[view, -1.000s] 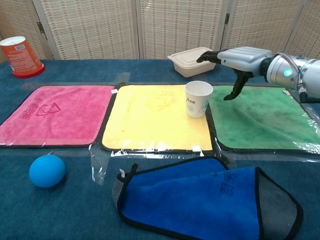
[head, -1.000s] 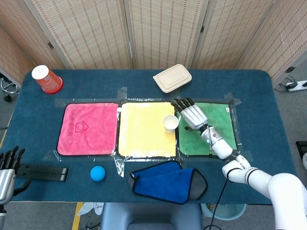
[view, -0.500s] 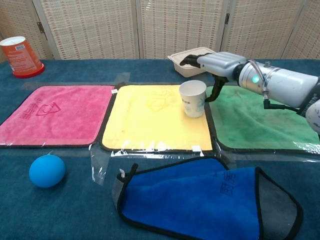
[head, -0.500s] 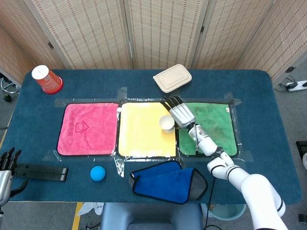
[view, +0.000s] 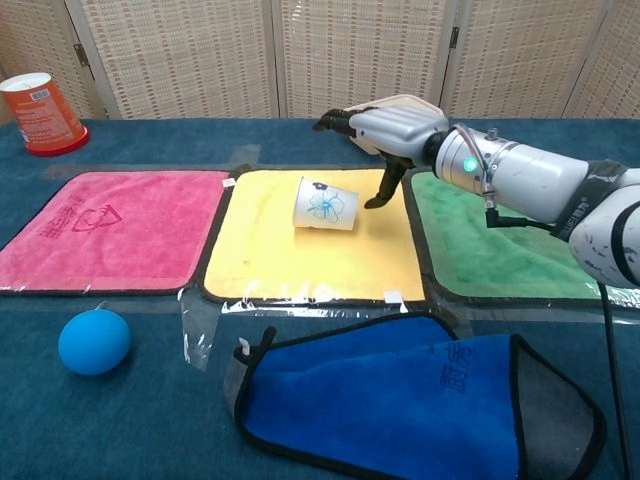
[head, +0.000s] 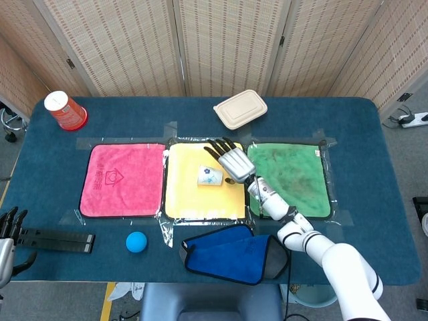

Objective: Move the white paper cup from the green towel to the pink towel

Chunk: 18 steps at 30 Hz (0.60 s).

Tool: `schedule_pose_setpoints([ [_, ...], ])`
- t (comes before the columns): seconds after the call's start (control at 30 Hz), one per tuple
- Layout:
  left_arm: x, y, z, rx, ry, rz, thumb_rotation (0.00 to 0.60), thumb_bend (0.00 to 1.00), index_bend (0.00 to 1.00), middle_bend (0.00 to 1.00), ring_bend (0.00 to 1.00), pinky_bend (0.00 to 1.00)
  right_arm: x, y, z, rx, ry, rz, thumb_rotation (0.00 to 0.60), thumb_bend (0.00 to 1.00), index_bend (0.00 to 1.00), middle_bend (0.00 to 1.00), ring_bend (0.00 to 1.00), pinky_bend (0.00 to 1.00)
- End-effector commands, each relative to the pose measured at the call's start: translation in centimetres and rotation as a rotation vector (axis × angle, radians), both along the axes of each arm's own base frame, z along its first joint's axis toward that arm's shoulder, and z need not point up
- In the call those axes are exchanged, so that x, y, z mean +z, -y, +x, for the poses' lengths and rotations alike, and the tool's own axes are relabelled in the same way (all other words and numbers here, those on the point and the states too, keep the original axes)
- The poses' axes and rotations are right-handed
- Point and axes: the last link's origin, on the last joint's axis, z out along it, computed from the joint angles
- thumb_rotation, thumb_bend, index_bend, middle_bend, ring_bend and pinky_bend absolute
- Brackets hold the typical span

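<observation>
1. white paper cup (view: 326, 204) lies tipped on its side on the yellow towel (view: 260, 250), just left of the fingertips.
2. right hand (view: 385, 128) fingers spread wide, holding nothing.
3. Judgement: cup is light, thin-walled, rolls and crushes easily; pinch the rim or wrap the body gently.
4. pink towel (view: 100, 225) is well left.

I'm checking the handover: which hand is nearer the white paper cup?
Right. The right hand hovers beside the tipped white paper cup on the yellow towel; the left hand sits far off at the table's edge.

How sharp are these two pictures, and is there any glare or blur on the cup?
Head view: evenly lit and sharp; the white paper cup shows crisp, with no glare. Chest view: also sharp, the flower print on the cup readable; faint sheen on the clear tape beside the yellow towel; soft shadows only.
</observation>
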Motion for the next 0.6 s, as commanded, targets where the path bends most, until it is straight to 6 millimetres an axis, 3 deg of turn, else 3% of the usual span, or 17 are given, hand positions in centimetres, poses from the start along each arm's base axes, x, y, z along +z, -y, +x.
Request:
schedule_pose_setpoints([
  [0.03, 0.1, -0.1, 0.1, -0.005, -0.001, 0.001, 0.6, 0.32, 0.06, 0.04, 0.07, 0.0, 0.8, -0.1, 0.0, 0.028, 0.005, -0.008, 0.6, 0.2, 0.0, 0.0, 0.0, 0.0],
  [0.33, -0.2, -1.2, 0.9, -0.049, 0.001, -0.011, 0.6, 0.32, 0.06, 0.04, 0.07, 0.0, 6.5, -1.0, -3.0, 0.041, 0.006, -0.101, 0.6, 0.2, 0.0, 0.0, 0.0, 0.0],
  [0.6, -0.6, -3.6, 2.7, -0.152, -0.011, -0.046, 0.6, 0.32, 0.06, 0.04, 0.07, 0.0, 12.1, -3.1, -6.7, 0.006, -0.057, -0.176, 0.6, 0.2, 0.0, 0.0, 0.0, 0.0],
])
